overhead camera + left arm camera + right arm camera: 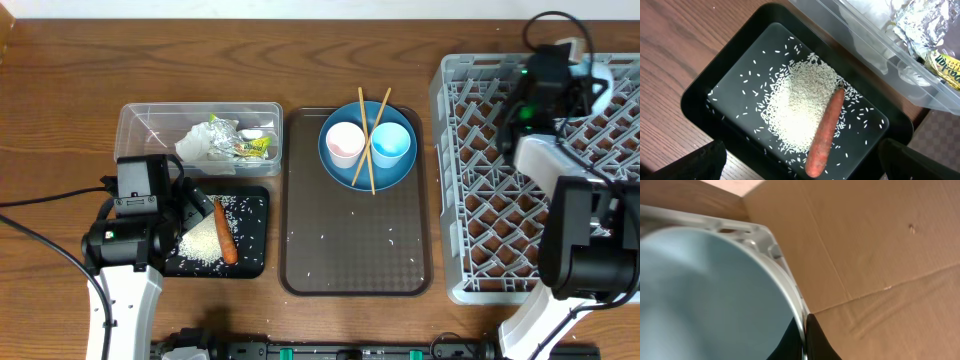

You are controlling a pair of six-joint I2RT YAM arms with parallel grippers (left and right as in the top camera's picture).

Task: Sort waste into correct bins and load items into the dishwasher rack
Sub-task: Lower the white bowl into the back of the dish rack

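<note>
My left gripper (195, 205) (800, 155) is open and empty above the black tray (256, 258) (700, 100), which holds the carrot (225, 232) (826, 131) and rice (200, 240) (795, 110). The clear box (150, 125) (880, 55) holds the crumpled paper (215, 140) (920, 20) with its wrapper (255, 148) (945, 62). My right gripper (575, 72) (805, 335) is shut on the rim of the white bowl (600, 78) (705, 295), over the far right of the grey rack (490, 200) (740, 230). The blue plate (396, 172) carries the pinkish cup (346, 142), the blue cup (391, 143) and both chopsticks (368, 130).
The plate sits at the far end of the brown serving tray (355, 250), which has stray rice grains on it. Brown cardboard (880, 255) stands to the right of the rack. Cables run from both arms.
</note>
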